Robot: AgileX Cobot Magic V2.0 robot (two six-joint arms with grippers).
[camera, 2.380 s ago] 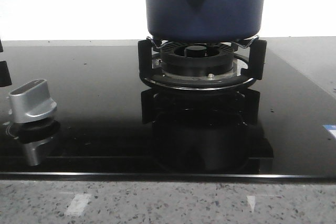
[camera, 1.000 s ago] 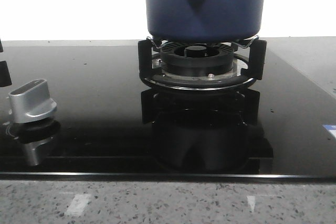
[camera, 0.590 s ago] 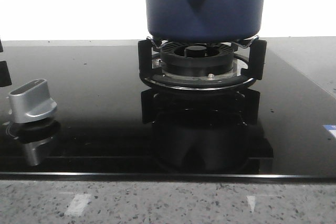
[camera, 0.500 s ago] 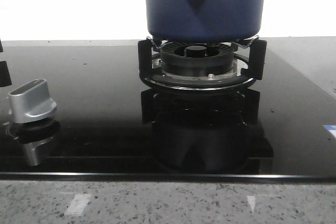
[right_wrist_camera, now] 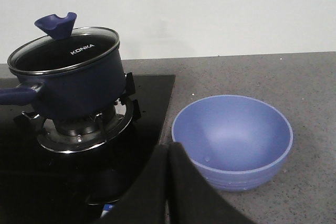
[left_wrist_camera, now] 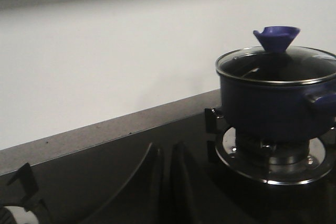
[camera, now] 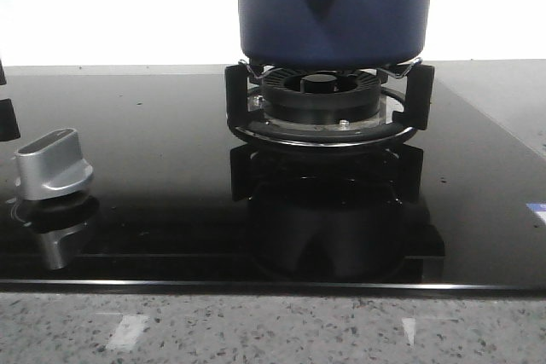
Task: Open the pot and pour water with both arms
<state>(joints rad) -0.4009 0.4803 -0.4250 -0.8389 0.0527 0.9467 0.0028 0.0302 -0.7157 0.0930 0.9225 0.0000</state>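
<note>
Meanwhile the lidded pot (right_wrist_camera: 68, 85) sits on the burner (camera: 322, 108), bowl (right_wrist_camera: 232, 140) beside; both grippers (left_wrist_camera: 167, 182) (right_wrist_camera: 169, 182) pinched closed, empty.

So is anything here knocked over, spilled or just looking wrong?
Nothing stands out. The pot sits level on the burner grate with its glass lid seated squarely. The light-blue bowl stands upright on the counter beside the stove, with no puddle visible around it. Only tiny specks dot the black cooktop.
</note>
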